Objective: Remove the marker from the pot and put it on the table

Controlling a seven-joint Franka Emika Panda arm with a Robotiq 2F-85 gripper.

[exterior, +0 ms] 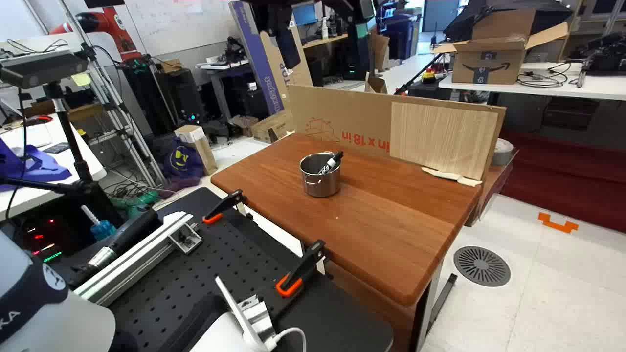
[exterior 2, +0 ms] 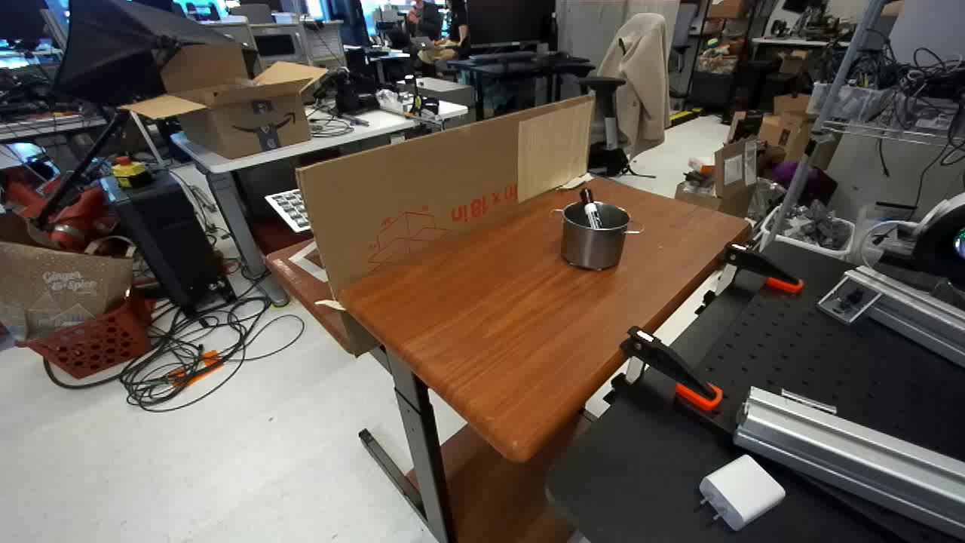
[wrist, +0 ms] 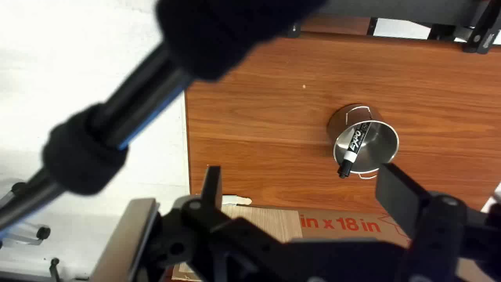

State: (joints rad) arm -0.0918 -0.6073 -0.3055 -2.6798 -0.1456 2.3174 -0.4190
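With the tool (wrist: 300, 172) spread wide, hangs above the tabletop (wrist: 254, 98), pinching nothing and touching nothing visible. In the wrist view, shows one of the dark fingers (wrist: 398, 196) near four o'clock, another near seven, with a broad gap between. From that gap, look between two and three o'clock for the pot (wrist: 337, 127), upright on the tabletop and well apart from the tool. Inside, find the marker (wrist: 355, 145), slanted, with the black cap (wrist: 345, 167) poking out over the pot's edge between seven and eight o'clock. In both exterior views, likewise rises out of the pot at that end.

Expect a light, stiff, smooth piece, hardly fragile, but prone to swivel on slick metal under an off-centre squeeze and to roll once laid down. Probably best to grip across the white band (wrist: 350, 156) and lower cap, square to the length, rather than tug at the tip and risk pulling the cap off. For setting down, by the wrist view, favour the tabletop toward nine o'clock of the pot, away from the upright cardboard (wrist: 336, 224) toward six.
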